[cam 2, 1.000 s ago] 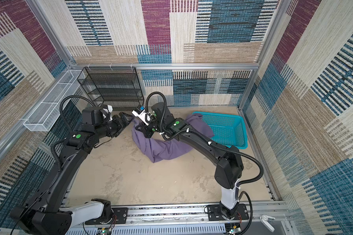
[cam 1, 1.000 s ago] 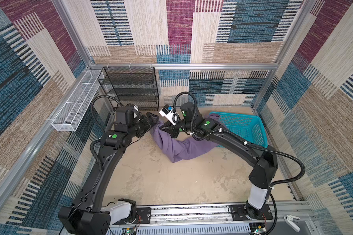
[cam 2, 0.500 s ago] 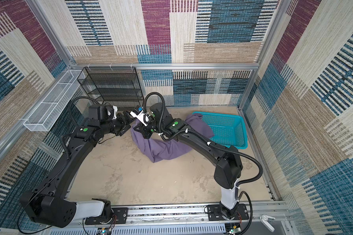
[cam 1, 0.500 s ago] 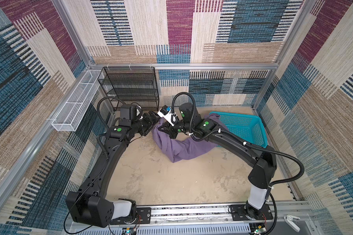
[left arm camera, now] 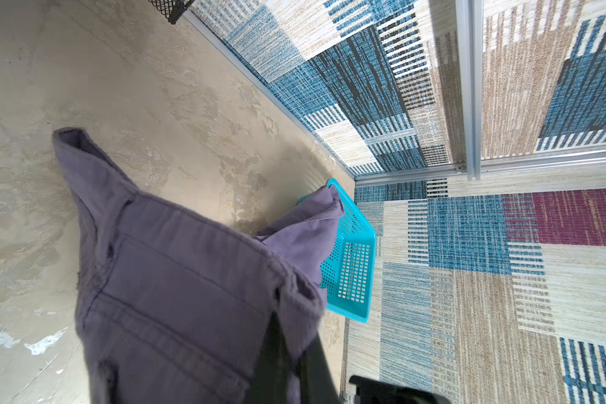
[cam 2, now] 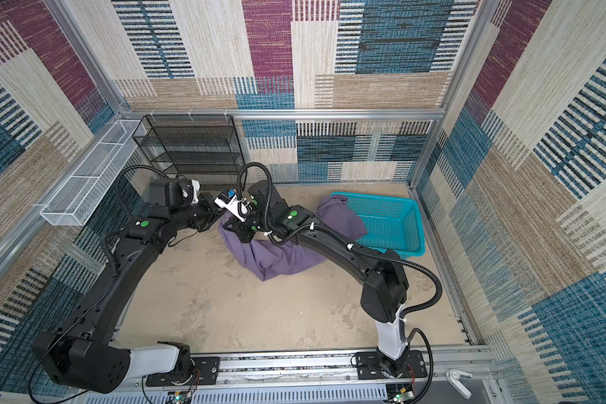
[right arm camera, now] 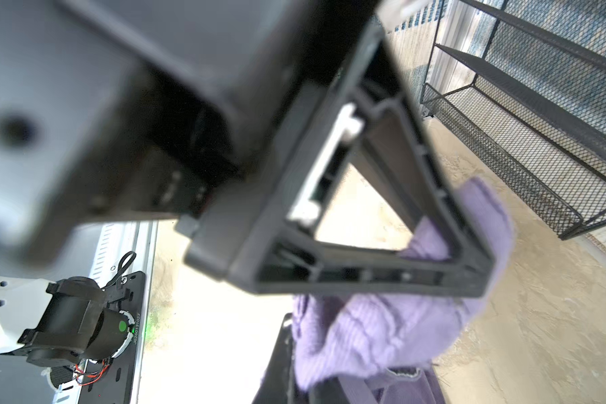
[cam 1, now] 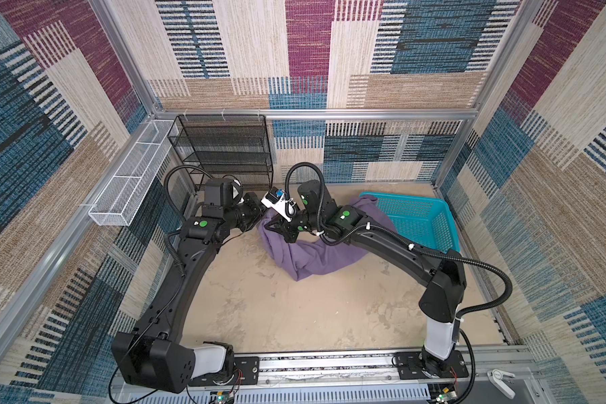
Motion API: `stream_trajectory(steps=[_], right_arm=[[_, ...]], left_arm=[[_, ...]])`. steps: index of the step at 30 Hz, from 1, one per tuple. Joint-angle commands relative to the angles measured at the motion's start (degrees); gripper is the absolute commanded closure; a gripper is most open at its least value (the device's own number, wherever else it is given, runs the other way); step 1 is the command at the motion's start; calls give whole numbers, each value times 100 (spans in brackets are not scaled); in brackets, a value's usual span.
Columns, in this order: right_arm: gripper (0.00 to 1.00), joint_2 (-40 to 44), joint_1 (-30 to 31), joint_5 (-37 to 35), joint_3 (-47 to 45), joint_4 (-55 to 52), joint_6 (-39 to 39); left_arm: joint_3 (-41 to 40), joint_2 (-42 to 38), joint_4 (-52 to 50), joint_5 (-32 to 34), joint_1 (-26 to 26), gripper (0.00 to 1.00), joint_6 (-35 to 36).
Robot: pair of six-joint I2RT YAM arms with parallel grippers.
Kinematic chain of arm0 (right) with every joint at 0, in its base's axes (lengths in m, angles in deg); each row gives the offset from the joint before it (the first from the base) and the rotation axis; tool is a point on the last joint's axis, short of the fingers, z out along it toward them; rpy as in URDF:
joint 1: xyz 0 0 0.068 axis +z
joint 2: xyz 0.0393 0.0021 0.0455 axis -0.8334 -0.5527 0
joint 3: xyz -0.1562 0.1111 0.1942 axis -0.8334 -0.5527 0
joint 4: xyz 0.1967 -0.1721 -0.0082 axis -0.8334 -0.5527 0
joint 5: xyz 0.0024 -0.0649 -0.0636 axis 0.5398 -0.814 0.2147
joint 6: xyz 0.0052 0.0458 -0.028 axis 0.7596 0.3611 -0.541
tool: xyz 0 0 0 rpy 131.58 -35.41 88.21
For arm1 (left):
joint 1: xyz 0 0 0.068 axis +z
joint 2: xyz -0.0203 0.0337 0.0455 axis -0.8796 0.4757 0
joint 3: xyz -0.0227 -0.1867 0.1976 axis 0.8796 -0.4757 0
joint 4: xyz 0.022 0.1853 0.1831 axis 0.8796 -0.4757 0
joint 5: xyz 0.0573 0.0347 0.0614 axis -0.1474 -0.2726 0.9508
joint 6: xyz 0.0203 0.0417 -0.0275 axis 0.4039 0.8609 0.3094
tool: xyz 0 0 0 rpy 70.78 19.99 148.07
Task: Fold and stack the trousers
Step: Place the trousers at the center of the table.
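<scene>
The purple trousers (cam 1: 315, 257) (cam 2: 280, 260) lie bunched on the beige floor, with one end draped over the rim of the teal basket (cam 1: 418, 217). Their other end is lifted between the two arms. My left gripper (left arm camera: 293, 334) is shut on a fold of that raised cloth (left arm camera: 175, 280), and in both top views it (cam 1: 259, 219) sits at the cloth's left edge. Close beside it, my right gripper (right arm camera: 300, 377) (cam 1: 273, 229) is shut on the bunched trousers (right arm camera: 382, 335). The left gripper's body fills much of the right wrist view.
The teal basket (cam 2: 389, 224) (left arm camera: 350, 269) stands at the back right against the wall. A black wire rack (cam 1: 224, 150) (right arm camera: 539, 122) stands at the back left, just behind both grippers. A white wire tray (cam 1: 133, 178) hangs on the left wall.
My left gripper has closed on the cloth. The right arm has moved a little to the left, keeping its grip.
</scene>
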Motion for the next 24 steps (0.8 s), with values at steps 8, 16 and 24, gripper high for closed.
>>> stream_trajectory(steps=[8,16,24], right_arm=[[54,501,6,-383,-727,643,431],[14,1552,-180,-1615,-2159,677,1251],[19,2723,-1146,-2463,-4005,262,2910]], left_arm=[[1160,276,-632,344,15,100,418],[4082,1026,-1594,561,24,100,866],[7341,1961,-2324,1038,26,100,947]])
